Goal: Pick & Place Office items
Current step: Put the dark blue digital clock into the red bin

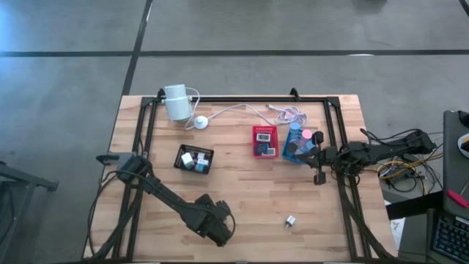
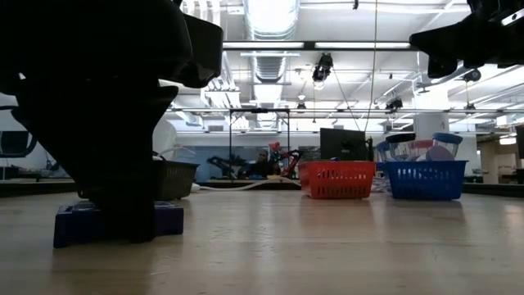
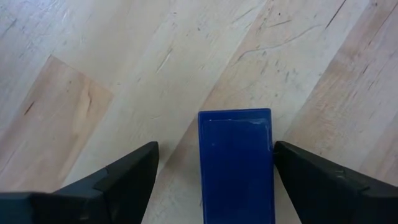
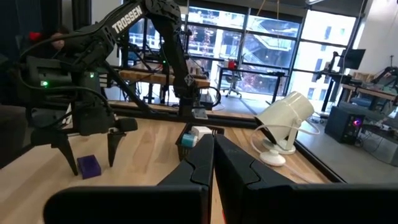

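A small dark-blue rectangular block (image 3: 235,165), one of the office items, lies flat on the wooden table near its front edge. My left gripper (image 3: 216,148) points down over it, open, with one finger on each long side of the block (image 4: 89,166) and a gap showing only on the left in its wrist view. The same gripper (image 1: 220,233) is near the front middle in the high view. My right gripper (image 4: 213,163) is shut and level at the table's right side, beside the blue tray (image 1: 295,144). A tiny white item (image 1: 290,220) lies loose on the table.
A black tray (image 1: 194,159), a red tray (image 1: 264,141) and the blue tray hold small items mid-table. A white cylinder (image 1: 176,101) with its puck (image 1: 200,122) and cable lies at the far left. A black frame rail (image 1: 242,99) edges the table.
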